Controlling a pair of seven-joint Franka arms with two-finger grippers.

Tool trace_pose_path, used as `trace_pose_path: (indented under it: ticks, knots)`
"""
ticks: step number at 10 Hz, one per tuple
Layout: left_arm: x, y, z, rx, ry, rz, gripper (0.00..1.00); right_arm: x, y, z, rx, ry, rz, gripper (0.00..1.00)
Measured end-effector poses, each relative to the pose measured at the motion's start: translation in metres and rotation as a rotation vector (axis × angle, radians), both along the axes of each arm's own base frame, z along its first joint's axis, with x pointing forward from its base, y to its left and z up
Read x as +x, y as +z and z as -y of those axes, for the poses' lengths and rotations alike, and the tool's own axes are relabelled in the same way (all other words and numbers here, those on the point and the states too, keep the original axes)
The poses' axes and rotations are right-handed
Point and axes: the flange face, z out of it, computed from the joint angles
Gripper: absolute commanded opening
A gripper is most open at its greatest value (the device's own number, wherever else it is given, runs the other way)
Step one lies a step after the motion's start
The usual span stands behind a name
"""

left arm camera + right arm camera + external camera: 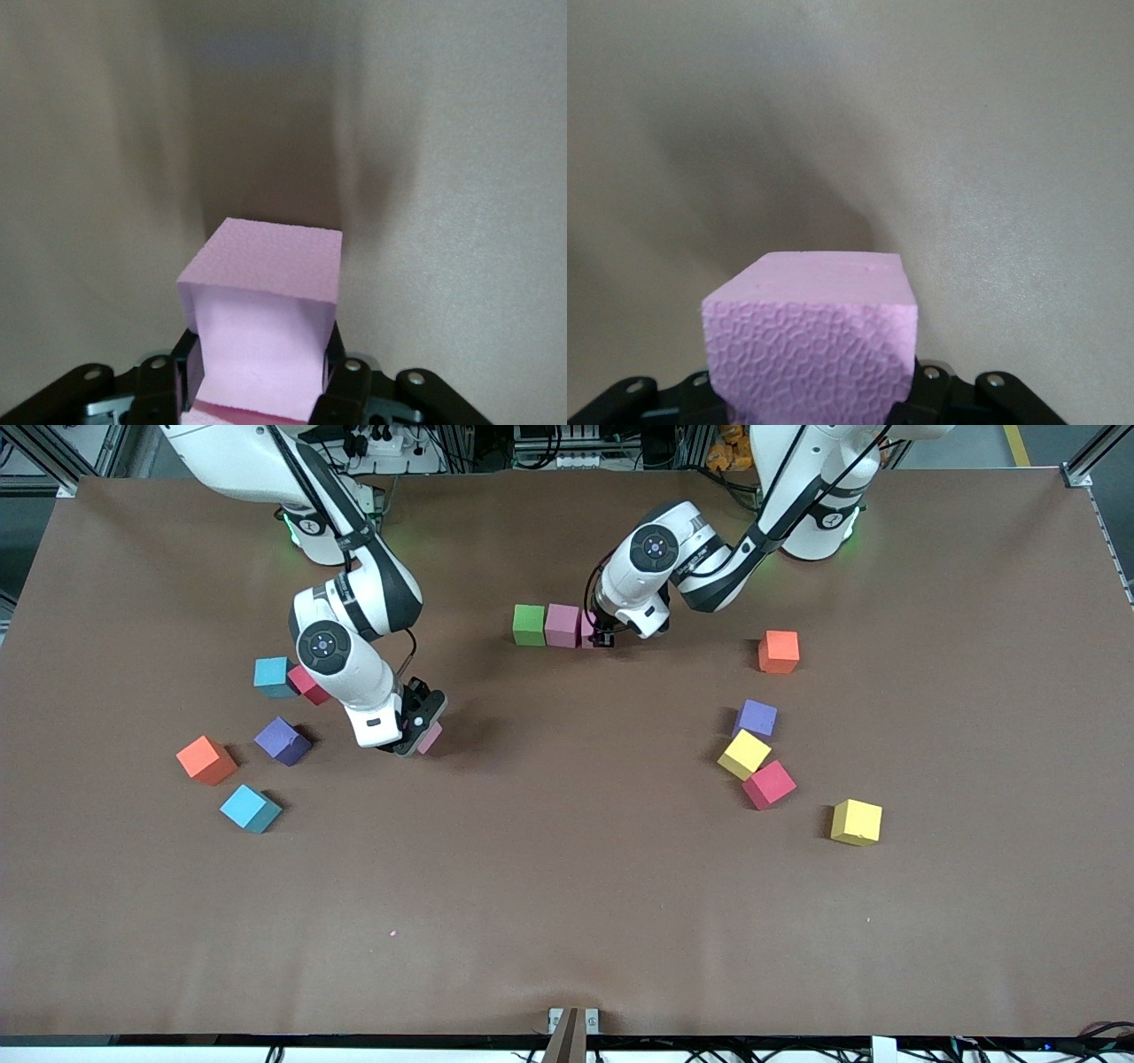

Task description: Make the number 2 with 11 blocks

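Of the number 2 only one row shows: a green block (529,624) and a pink block (562,624) side by side near the robots' bases. My left gripper (601,636) is at that row's end toward the left arm, shut on another pink block (261,301) that touches the row's pink one. My right gripper (418,733) is shut on a pink block (811,354), also seen in the front view (431,738). It hangs nearly straight down, low over bare table beside the loose blocks at the right arm's end.
Loose at the right arm's end: light blue (273,677), red (307,684), purple (283,740), orange (205,760) and light blue (251,808) blocks. At the left arm's end: orange (779,651), purple (756,718), yellow (744,754), red (768,784) and yellow (857,821) blocks.
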Motion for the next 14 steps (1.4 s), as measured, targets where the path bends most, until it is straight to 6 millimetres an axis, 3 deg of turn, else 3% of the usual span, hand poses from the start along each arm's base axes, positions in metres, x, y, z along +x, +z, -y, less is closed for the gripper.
trace_pose_path:
  ticks: [4, 5, 6, 7, 11, 14]
  knots:
    - [0.001, 0.000, 0.003, -0.006, 0.001, -0.002, 0.00, 0.001, 0.003, 0.000, 0.002, 0.000, 0.005, 0.45]
    - [0.000, -0.001, 0.004, -0.007, -0.001, -0.003, 0.08, 0.001, 0.003, 0.000, 0.002, 0.000, 0.005, 0.45]
    - [0.000, -0.001, 0.005, -0.009, -0.002, -0.004, 0.47, 0.001, 0.003, 0.000, 0.002, 0.000, 0.006, 0.45]
    - [0.000, -0.001, 0.006, -0.010, -0.001, -0.005, 0.99, 0.001, 0.003, 0.000, 0.002, 0.000, 0.005, 0.45]
    - [0.000, -0.003, 0.007, -0.012, 0.000, -0.010, 1.00, 0.001, 0.003, 0.000, 0.001, 0.000, 0.004, 0.45]
    - [0.012, 0.006, 0.012, -0.002, 0.007, -0.022, 1.00, 0.001, 0.003, -0.001, 0.001, 0.001, 0.003, 0.45]
